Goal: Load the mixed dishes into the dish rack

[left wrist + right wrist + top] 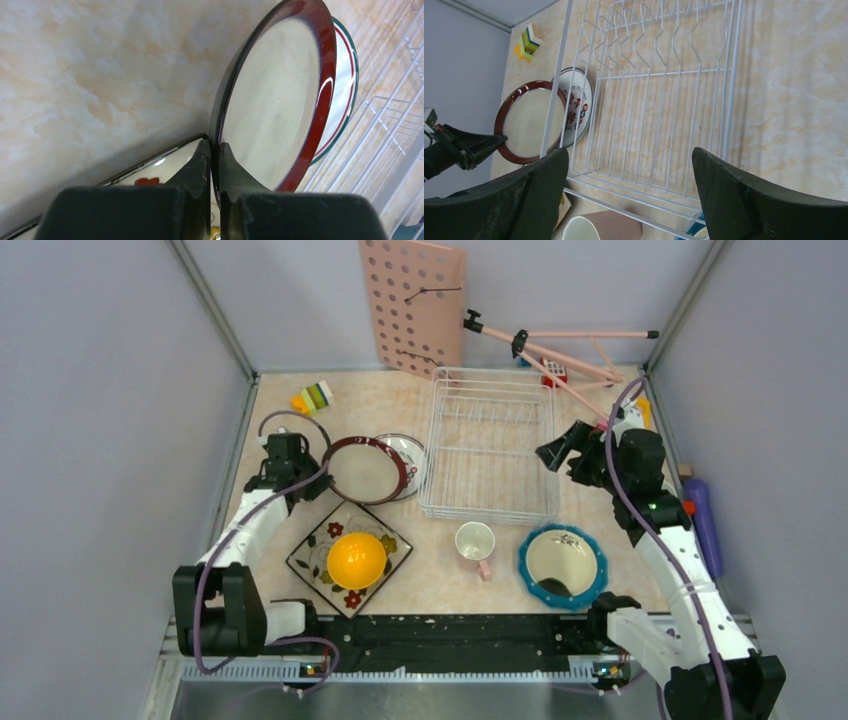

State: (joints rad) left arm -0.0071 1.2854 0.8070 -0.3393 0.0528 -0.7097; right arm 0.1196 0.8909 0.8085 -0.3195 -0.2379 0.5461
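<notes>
My left gripper [312,480] [214,150] is shut on the near rim of the brown-rimmed round plate [365,470] [280,100], which is tilted and leans over a white plate with a red and green rim [407,453] [346,85]. The square floral plate [315,545] carries the yellow-orange bowl [356,558]. A pink cup [476,543] stands upright, and the teal dotted dish [562,565] sits right of it. The white wire dish rack [490,445] [729,100] holds nothing. My right gripper [562,452] [630,160] hovers open at the rack's right side.
A pink pegboard [415,305] and a pink tripod [560,350] lean at the back wall. Colourful toy blocks [312,398] [529,40] sit at the back left. A purple bottle [703,525] lies along the right edge. Grey walls close in both sides.
</notes>
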